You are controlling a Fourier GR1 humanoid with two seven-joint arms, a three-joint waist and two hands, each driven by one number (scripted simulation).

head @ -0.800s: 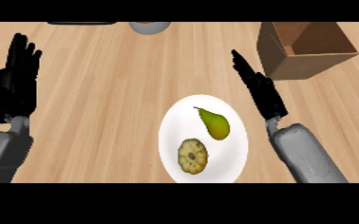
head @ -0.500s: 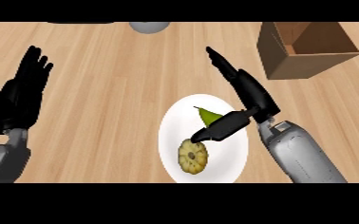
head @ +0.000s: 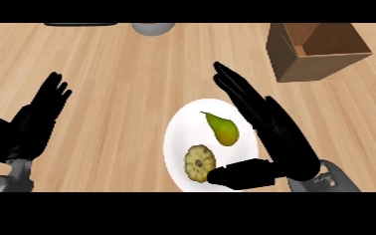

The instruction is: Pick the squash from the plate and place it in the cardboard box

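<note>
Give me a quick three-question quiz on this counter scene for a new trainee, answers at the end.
1. True or false: the squash already lies in the cardboard box.
2. What shares the plate with the squash? A) a pear B) a banana C) a cup
3. Fill in: the hand stretched over the plate, fingers straight, is the robot's ___ hand.

Key
1. False: the squash is on the plate, and the box stands apart at the far right.
2. A.
3. Right: the right hand is over the plate's right side with its thumb beside the squash. The left hand is open at the view's left edge.
</note>
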